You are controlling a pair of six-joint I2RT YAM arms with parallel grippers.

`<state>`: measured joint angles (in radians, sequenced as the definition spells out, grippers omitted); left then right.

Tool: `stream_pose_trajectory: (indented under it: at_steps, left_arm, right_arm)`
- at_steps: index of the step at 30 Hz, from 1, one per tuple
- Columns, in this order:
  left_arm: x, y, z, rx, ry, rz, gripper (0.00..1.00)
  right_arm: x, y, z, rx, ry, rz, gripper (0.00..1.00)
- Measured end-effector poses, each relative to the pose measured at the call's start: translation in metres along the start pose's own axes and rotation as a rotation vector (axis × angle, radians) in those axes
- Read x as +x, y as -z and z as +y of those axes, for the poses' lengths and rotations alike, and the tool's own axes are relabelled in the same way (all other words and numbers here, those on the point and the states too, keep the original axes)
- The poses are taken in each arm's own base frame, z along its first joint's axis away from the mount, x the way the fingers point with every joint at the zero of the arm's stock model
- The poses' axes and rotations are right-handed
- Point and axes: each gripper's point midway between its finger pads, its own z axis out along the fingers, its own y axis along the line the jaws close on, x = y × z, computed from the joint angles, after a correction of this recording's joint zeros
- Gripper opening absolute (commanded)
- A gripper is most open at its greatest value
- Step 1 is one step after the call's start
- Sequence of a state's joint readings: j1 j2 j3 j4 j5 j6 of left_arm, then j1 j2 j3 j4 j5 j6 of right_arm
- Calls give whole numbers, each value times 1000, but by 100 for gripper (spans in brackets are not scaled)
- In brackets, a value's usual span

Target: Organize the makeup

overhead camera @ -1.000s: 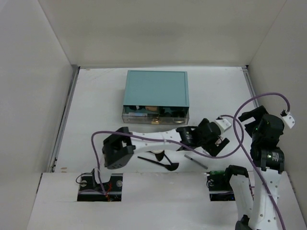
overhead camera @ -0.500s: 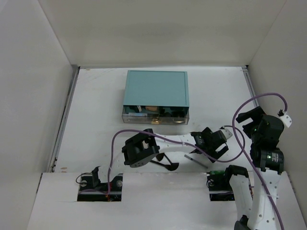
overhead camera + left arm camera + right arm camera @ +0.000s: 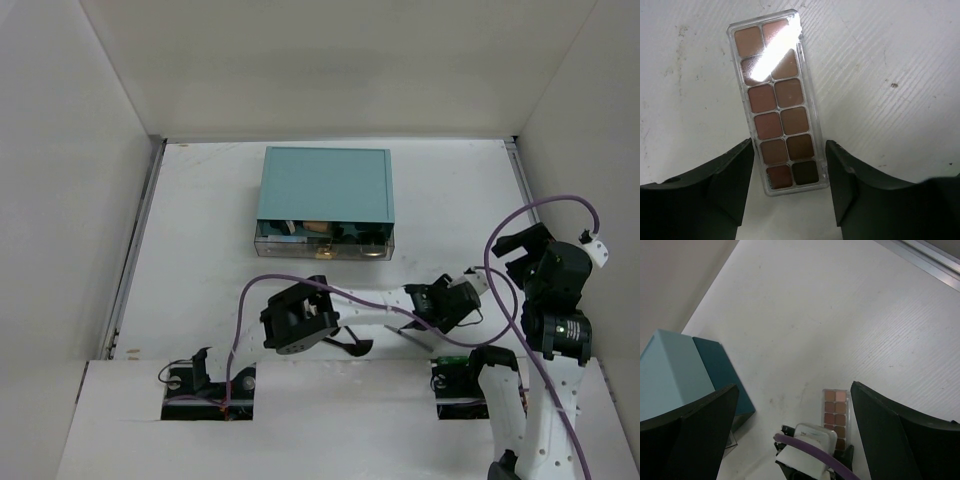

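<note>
1. The left gripper is hanging right over the clear plastic rectangular palette of brown and pink shades. One black finger sits on each side of the palette's near end.
2. In the left wrist view, the palette lies flat on the white table. It runs from 6 o'clock up toward 11 o'clock, with a glare streak across its far end.
3. The jaws are partway in. The right-side finger is right at the palette's edge, and there's a thin sliver of table showing on the other side. Honestly I can't tell whether it's actually pinching yet.
4. The right gripper is spread wide with nothing between the fingers, and it's up off the table. From its camera the palette sits at about 5 o'clock, partly tucked under the left arm's wrist.
5. In the top view, that spot is at roughly 4 o'clock from the big teal drawer box.
6. A thin grey pencil lies at about 7 o'clock from the left gripper. A black brush lies further out toward 8 o'clock.
</note>
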<state>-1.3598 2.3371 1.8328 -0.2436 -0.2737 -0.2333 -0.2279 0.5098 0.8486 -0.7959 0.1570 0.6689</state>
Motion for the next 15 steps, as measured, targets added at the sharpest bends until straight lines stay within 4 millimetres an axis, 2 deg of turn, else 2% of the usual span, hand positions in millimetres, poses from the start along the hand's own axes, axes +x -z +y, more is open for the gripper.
stream_pose_trajectory:
  at_steps: [2,5,10,13,15]
  left_arm:
    - [0,-1,-1,-9,-7,-15,26]
    - [-1,0,0,-18,-9,-33,12]
    - [5,11,16,-52,-68,-28,9]
    - [13,26,31,-65,-136,-6,6]
    - [11,40,39,-62,-174,-7,6]
  right_arm:
    - [0,0,0,0,0,-1,100]
    - [0,0,0,-2,-1,-3,100]
    - [2,1,-2,-5,-2,-6,100]
    - [0,3,0,-15,-4,-19,100]
    - [-3,4,2,-27,-7,-33,100]
